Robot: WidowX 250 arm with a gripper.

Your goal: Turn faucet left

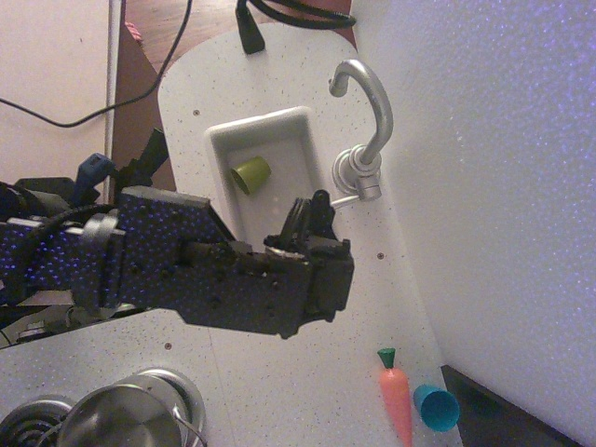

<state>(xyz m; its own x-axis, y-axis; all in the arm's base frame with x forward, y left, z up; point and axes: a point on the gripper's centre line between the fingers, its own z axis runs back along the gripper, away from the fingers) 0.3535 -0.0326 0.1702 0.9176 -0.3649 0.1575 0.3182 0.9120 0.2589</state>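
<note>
The silver faucet [371,112] stands at the right rim of the white sink [222,136]; its gooseneck spout curves up and ends past the sink's far right corner. Its ribbed base [355,171] sits by the rim, and its thin lever [345,198] points toward the arm. My black gripper [312,216] hovers over the sink's near right corner, its fingertips just left of the lever tip. I cannot tell whether the fingers are open or shut, or whether they touch the lever.
A green cup [251,173] lies in the sink. A toy carrot [396,396] and a teal cup [435,406] lie at the counter's near right. A steel pot [121,421] sits on a burner at the bottom left. A white wall [503,186] stands on the right.
</note>
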